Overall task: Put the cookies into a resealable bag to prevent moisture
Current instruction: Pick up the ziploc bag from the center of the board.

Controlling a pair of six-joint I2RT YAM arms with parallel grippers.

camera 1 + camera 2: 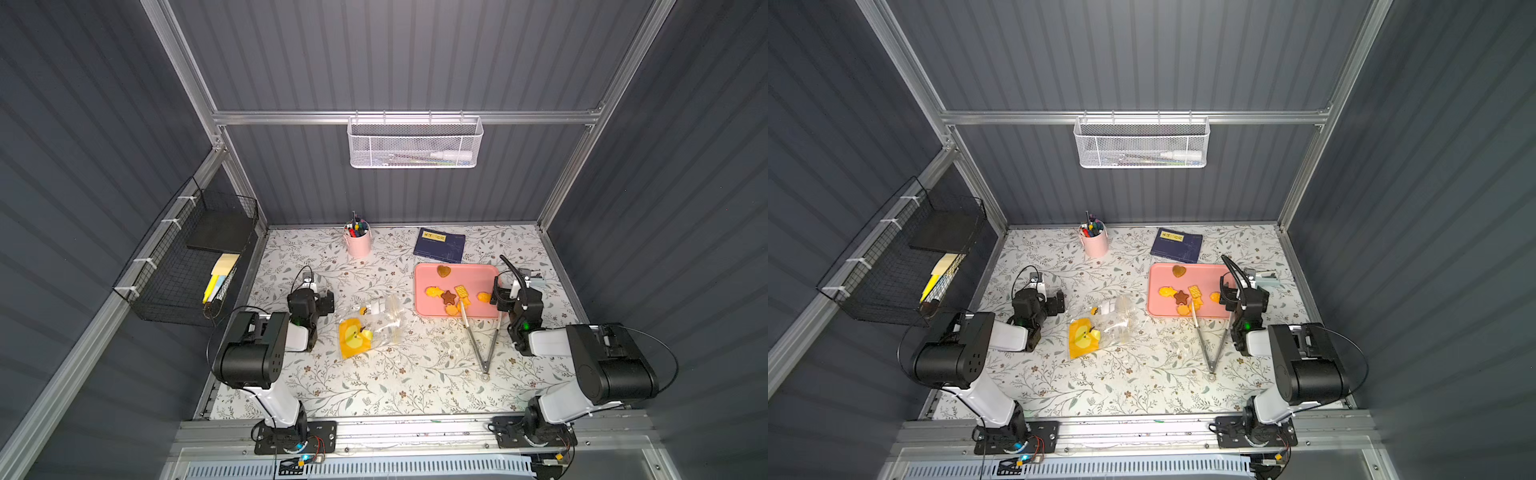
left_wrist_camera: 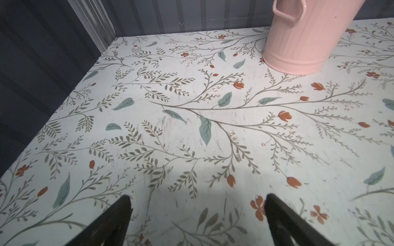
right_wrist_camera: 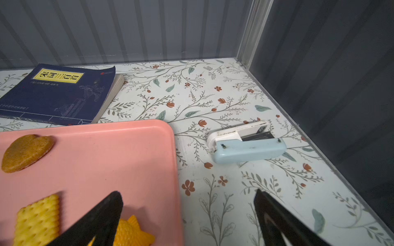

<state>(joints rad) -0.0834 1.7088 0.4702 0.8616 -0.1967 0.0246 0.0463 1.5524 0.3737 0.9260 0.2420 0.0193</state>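
Both top views look steeply down from high over the front edge of the counter (image 1: pixel 374 374), taking in its whole surface, pink tray (image 1: pixel 473 274) included. The left wrist view sits low and close over bare counter, well apart from the tray, facing the pink cup (image 2: pixel 309 42) and the back wall. The right wrist view looks closely across the tray's far corner, which the top views also show.

In my right wrist view the pink tray (image 3: pixel 89 153) runs off the picture's edge, and the waffle cookie (image 3: pixel 37 219) on it is cut off too. My right jaws cover part of the orange cookie (image 3: pixel 132 232) beside it. In both top views the cookies (image 1: pixel 452 309) at the tray's near edge overlap under the tongs (image 1: pixel 473 340), too small to count. Beyond the tray, my right arm (image 1: pixel 525 307) hides most of the stapler (image 1: pixel 537 281).
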